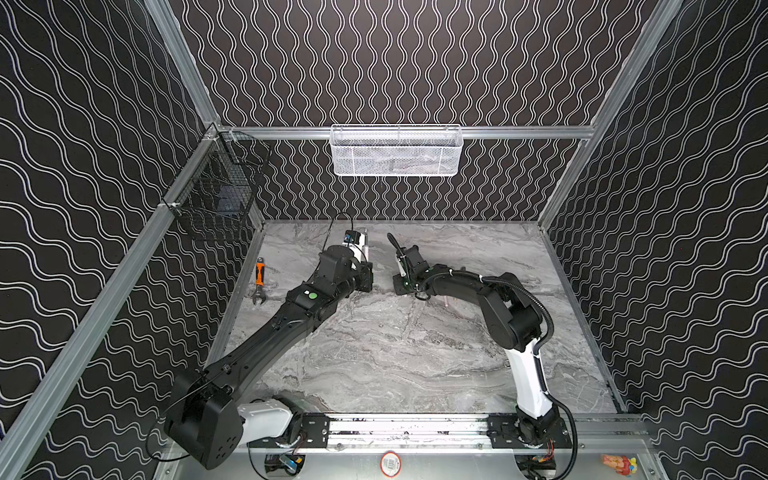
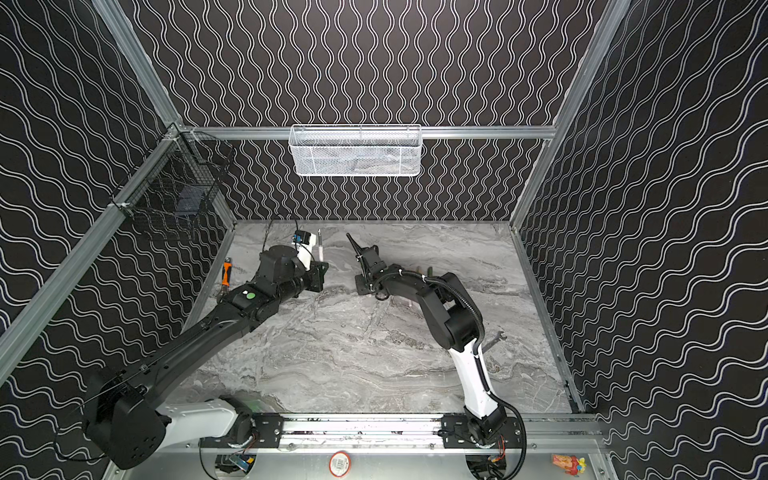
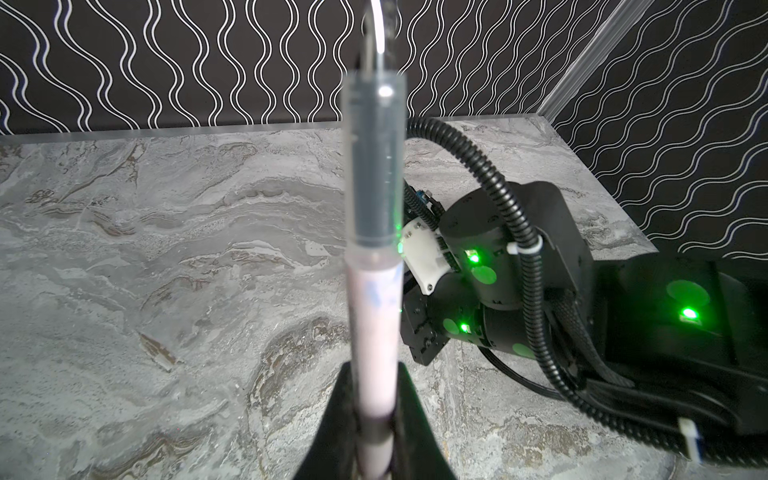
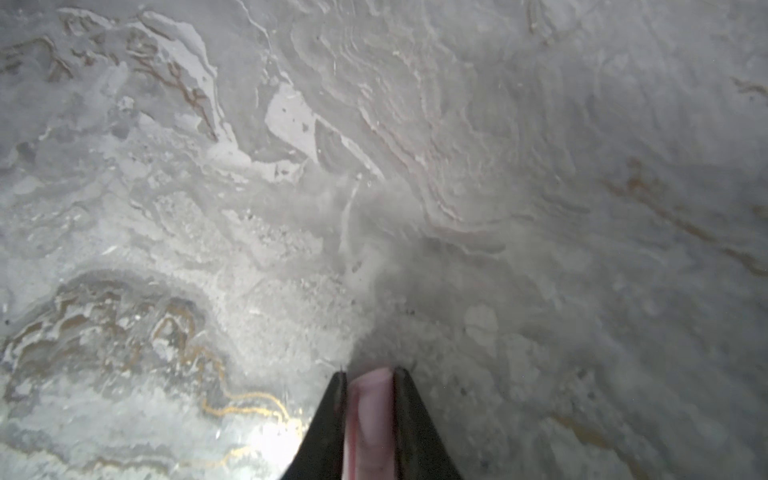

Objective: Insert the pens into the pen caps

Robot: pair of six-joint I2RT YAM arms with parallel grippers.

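Left gripper (image 3: 374, 365) is clamping your pink pen (image 3: 374, 311), right gripper (image 4: 370, 370) pinching a pink cap (image 4: 370, 415); you are risking misalignment, the cap twisting in its grip

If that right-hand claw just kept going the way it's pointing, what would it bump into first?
The marble tabletop. In the right wrist view the right gripper, its fingers closed on a pale pink cap, points at bare marble with nothing between; how near is unclear.
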